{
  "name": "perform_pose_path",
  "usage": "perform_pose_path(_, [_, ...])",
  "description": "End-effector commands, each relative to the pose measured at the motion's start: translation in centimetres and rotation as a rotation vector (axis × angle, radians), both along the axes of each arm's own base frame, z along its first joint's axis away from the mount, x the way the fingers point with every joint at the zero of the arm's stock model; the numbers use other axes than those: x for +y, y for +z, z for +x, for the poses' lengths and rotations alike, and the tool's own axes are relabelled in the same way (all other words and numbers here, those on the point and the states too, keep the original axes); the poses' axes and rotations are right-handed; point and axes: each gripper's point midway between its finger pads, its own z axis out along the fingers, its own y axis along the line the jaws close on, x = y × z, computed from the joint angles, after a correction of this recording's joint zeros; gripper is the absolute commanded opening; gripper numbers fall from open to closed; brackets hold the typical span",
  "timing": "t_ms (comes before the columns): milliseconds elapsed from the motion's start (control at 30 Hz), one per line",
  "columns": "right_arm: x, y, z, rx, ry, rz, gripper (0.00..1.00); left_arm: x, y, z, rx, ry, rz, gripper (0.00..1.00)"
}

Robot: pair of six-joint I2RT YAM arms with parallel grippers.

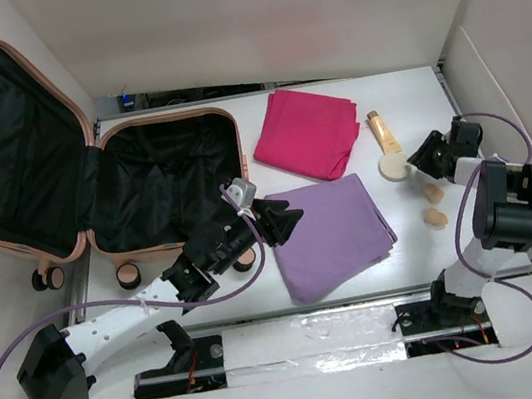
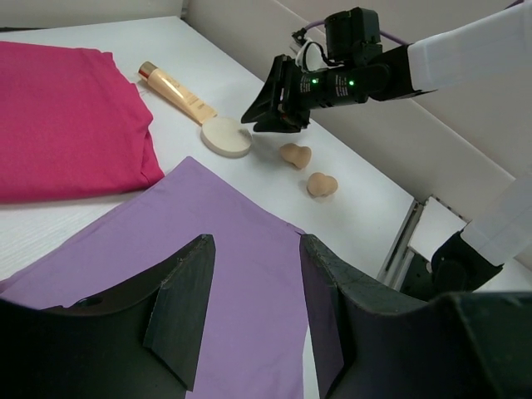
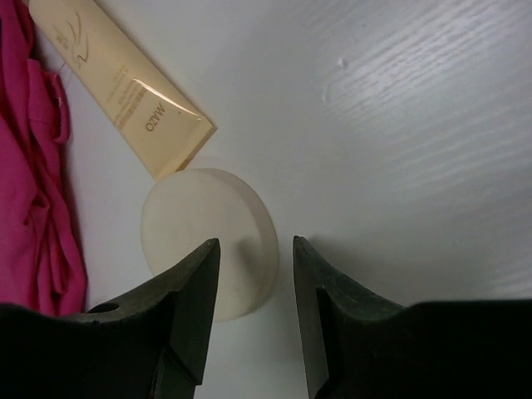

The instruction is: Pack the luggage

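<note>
The peach-pink luggage (image 1: 167, 180) lies open at the left, its black lining bare and its lid (image 1: 10, 149) leaning against the wall. A folded purple cloth (image 1: 337, 234) lies mid-table. My left gripper (image 1: 284, 219) hovers open over the cloth's left edge, with nothing between its fingers (image 2: 183, 307). A magenta cloth (image 1: 306, 132) lies behind it. A beige tube (image 1: 384, 130) and a round cream puff (image 1: 395, 168) lie to the right. My right gripper (image 3: 256, 245) is open low over the puff's (image 3: 208, 241) right edge.
Two small beige sponges (image 1: 434, 194) (image 1: 436, 219) sit near the right arm. The luggage wheels (image 1: 127, 275) stick out over the table's left front. White walls close in the left, back and right sides.
</note>
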Motion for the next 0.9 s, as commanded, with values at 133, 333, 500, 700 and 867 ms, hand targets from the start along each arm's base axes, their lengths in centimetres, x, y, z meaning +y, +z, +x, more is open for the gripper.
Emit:
perform_pose_path(133, [1.1, 1.4, 3.0, -0.098, 0.043, 0.120, 0.46, 0.1, 3.2, 0.8, -0.056, 0.021, -0.060, 0.43])
perform_pose_path(333, [0.4, 0.5, 2.5, -0.054, 0.007, 0.095, 0.38, 0.6, 3.6, 0.8, -0.063, 0.039, -0.076, 0.42])
perform_pose_path(500, [0.7, 0.4, 2.0, -0.060, 0.006, 0.104, 0.00, 0.8, 3.3, 0.9, -0.058, 0.054, -0.085, 0.40])
perform_pose_path(700, [0.2, 5.9, 0.6, -0.166, -0.022, 0.021, 0.00, 1.3, 3.1, 1.7, -0.029, 0.107, -0.093, 0.41])
perform_pose_path(867, [3.8, 11.0, -1.2, -0.284, 0.076, 0.009, 0.00, 2.4, 3.7, 1.9, -0.021, 0.155, -0.139, 0.41])
